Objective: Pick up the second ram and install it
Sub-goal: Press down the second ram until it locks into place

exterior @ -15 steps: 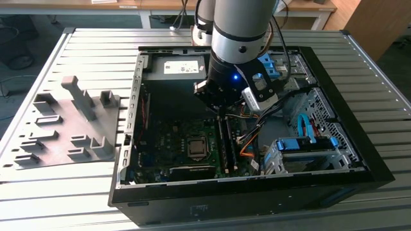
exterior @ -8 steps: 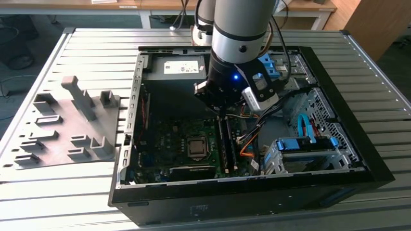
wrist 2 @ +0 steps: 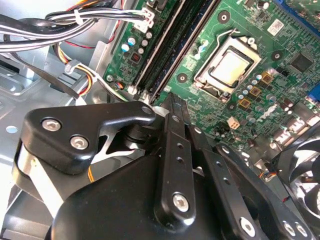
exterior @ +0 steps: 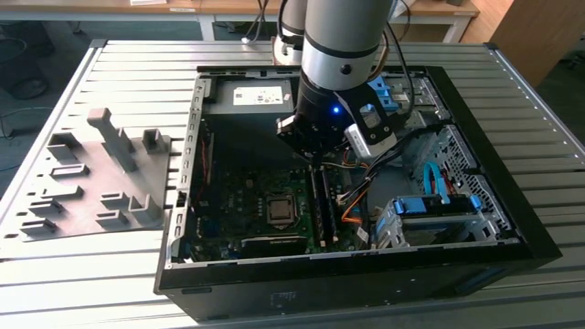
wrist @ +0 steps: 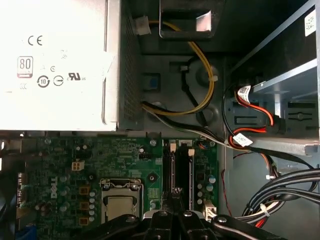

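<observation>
The second ram [wrist: 175, 172] stands in its motherboard [wrist: 100, 165] slot beside the other strip [wrist: 189, 170]. The gripper [wrist: 176, 200] bears on its top edge, jaws fully together; they hold nothing. Judged step: seating. Next requires even downward pressure. Slot latches are obscured.

Matt black metal-looking gripper [wrist 2: 170, 102] links with shiny screw heads — just beyond them a glossy green circuit board [wrist 2: 250, 55], its bright silver metal processor socket [wrist 2: 227, 67] polished — beside it, plastic-sheathed cables [wrist 2: 75, 22].
</observation>
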